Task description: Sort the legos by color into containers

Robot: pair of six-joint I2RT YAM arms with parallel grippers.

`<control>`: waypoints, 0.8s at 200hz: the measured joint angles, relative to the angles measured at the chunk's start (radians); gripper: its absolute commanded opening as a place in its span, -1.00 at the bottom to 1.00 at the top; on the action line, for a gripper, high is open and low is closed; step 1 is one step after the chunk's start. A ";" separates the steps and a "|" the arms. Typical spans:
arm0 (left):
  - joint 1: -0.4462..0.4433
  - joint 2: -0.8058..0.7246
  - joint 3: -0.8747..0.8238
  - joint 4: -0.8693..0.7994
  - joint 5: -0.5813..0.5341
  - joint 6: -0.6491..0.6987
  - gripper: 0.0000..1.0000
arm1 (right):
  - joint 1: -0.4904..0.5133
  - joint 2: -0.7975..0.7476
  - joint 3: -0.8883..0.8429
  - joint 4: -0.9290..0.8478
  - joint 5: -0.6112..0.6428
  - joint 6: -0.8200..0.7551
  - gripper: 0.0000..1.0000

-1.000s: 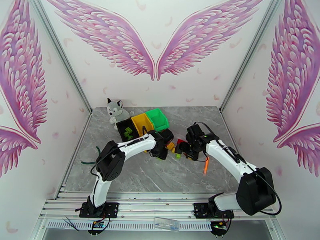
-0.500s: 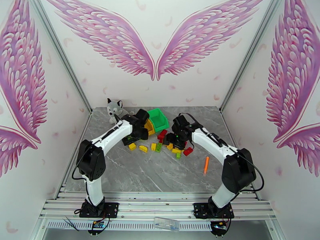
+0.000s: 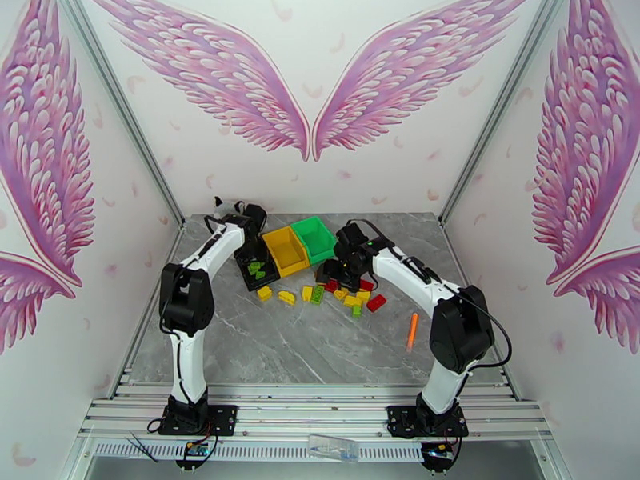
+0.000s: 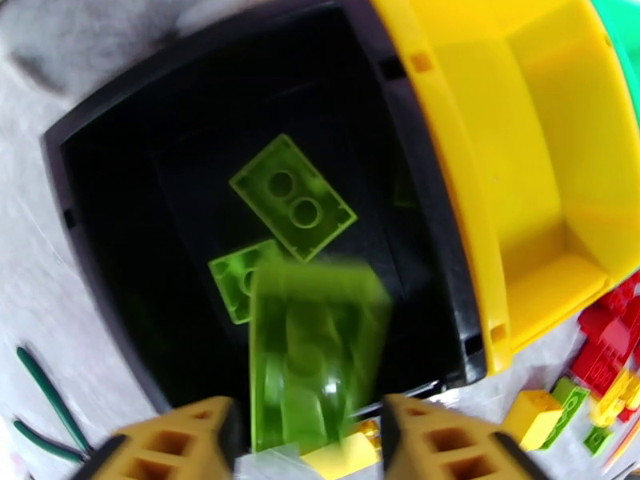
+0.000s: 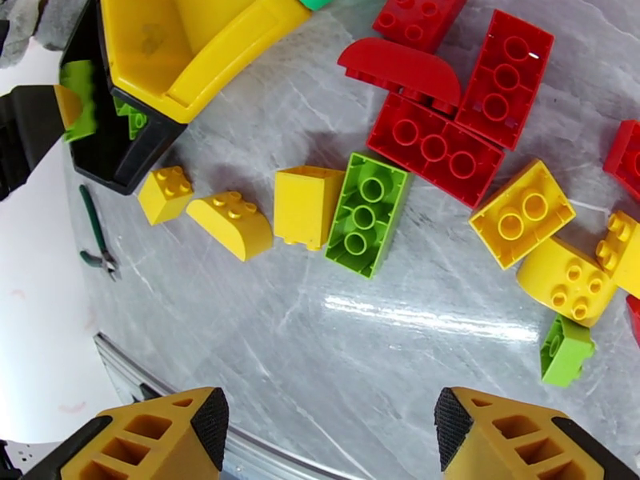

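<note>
My left gripper (image 4: 308, 430) (image 3: 254, 238) hangs open over the black container (image 4: 104, 258) (image 3: 260, 267). A blurred light green lego (image 4: 316, 362) is between and below its fingers, loose from them. Two more green legos (image 4: 292, 198) lie on the black floor. The yellow container (image 4: 512, 154) (image 3: 286, 250) and the green container (image 3: 314, 238) adjoin it. My right gripper (image 5: 332, 426) (image 3: 340, 270) is open with nothing in it, above the table near the loose pile. That pile holds red legos (image 5: 436, 146), a green lego (image 5: 364, 214) and yellow legos (image 5: 308, 206).
An orange stick (image 3: 412, 330) lies right of the pile. Green-handled pliers (image 5: 92, 234) (image 4: 48, 394) lie on the table left of the black bin. Grey plush fur (image 4: 72, 34) sits just behind that bin. The marble table (image 3: 280, 346) stretches toward the near edge.
My left arm swung from the pile back over the black bin, and its jaws opened, letting go of the green lego. My right arm moved left and farther back along the pile.
</note>
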 measured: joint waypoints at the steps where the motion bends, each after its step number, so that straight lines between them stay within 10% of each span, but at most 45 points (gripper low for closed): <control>1: 0.000 0.000 0.000 -0.001 0.000 0.001 0.28 | 0.000 0.000 0.000 0.000 0.001 0.000 0.52; 160: -0.459 -0.116 -0.182 0.060 0.070 -0.097 0.46 | -0.130 -0.214 -0.365 0.016 0.057 0.019 0.35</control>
